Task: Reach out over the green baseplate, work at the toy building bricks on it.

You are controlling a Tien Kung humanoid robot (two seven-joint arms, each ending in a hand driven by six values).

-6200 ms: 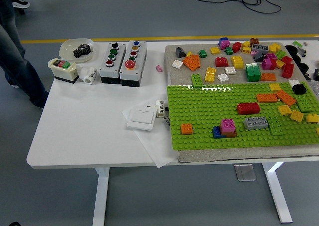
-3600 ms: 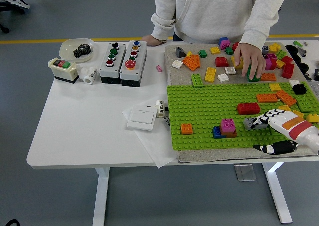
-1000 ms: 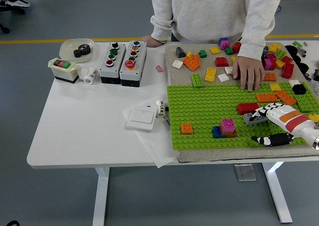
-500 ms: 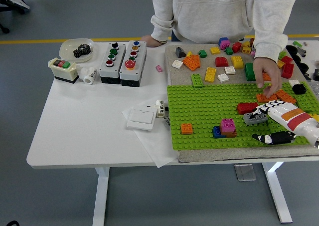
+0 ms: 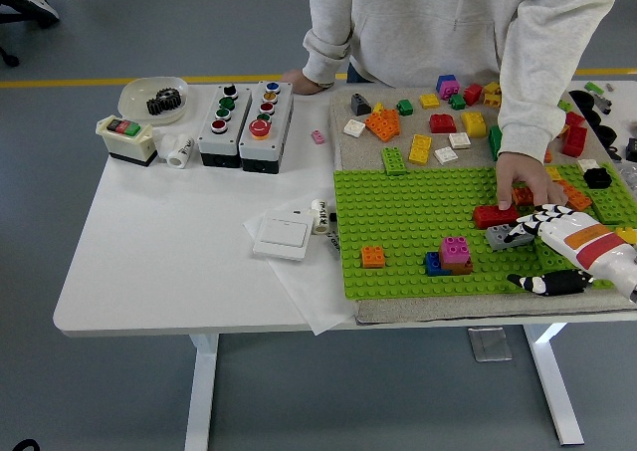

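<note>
Person's hand (image 5: 525, 179) has shifted left and down from the orange bricks since half a second ago and now presses on the red brick (image 5: 495, 215); the robot's right hand (image 5: 542, 247) sits a touch further right than before. White table (image 5: 169, 252) carries everything. Person in a light sweatshirt (image 5: 448, 18) stands at the far side, other hand (image 5: 299, 77) resting on the table's far edge. Grey mat (image 5: 343, 112) holds the green baseplate (image 5: 408, 222) at its near half and a scatter of loose bricks (image 5: 438, 122) at its far half. On the baseplate: red brick, grey brick (image 5: 501, 236), pink brick (image 5: 456, 250) stacked by a blue brick (image 5: 433, 264), small orange brick (image 5: 373, 257). Right hand comes in from the right, fingers (image 5: 523, 226) spread with tips touching the grey brick, thumb (image 5: 542, 283) apart below; not closed on it. Left of mat: two button boxes (image 5: 244, 122), white switch (image 5: 282, 237) on paper, small white bowl (image 5: 151, 98) holding a black gear (image 5: 163, 101).
</note>
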